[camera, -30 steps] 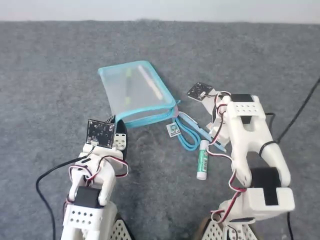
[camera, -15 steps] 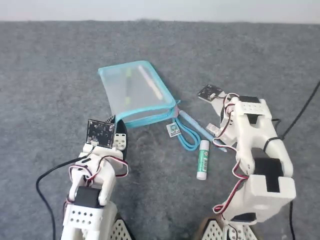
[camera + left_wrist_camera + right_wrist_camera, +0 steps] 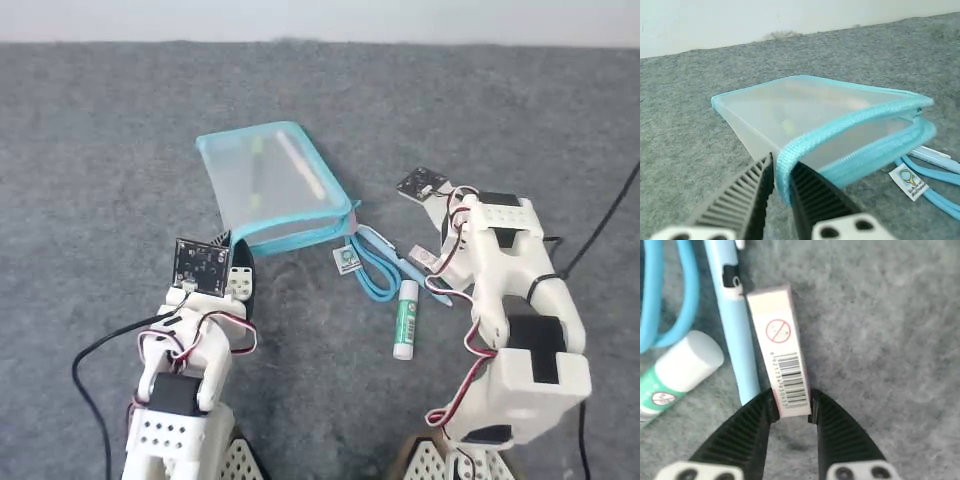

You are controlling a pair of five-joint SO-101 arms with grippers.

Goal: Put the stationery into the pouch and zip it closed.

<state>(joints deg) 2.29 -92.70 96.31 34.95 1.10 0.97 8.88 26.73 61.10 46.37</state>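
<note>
Your left gripper (image 3: 782, 197) sits at the near left of the grey surface (image 3: 100, 150), its jaws clenched on the corner of the pouch's blue zipper edge. The pouch (image 3: 270, 185) lies flat just beyond, its mouth gaping toward the near side, with a green item and a pale stick showing through its clear wall. Right of the mouth you have a small tag (image 3: 347, 260) and a blue strap loop (image 3: 372, 272). The glue stick (image 3: 405, 318) lies nearer to you, just right of the loop. The light blue pen (image 3: 400, 262) lies slantwise, pressed alongside the white block (image 3: 782, 365). Your right gripper (image 3: 792, 407) is low over the surface, its jaws grasping the block's near end.
</note>
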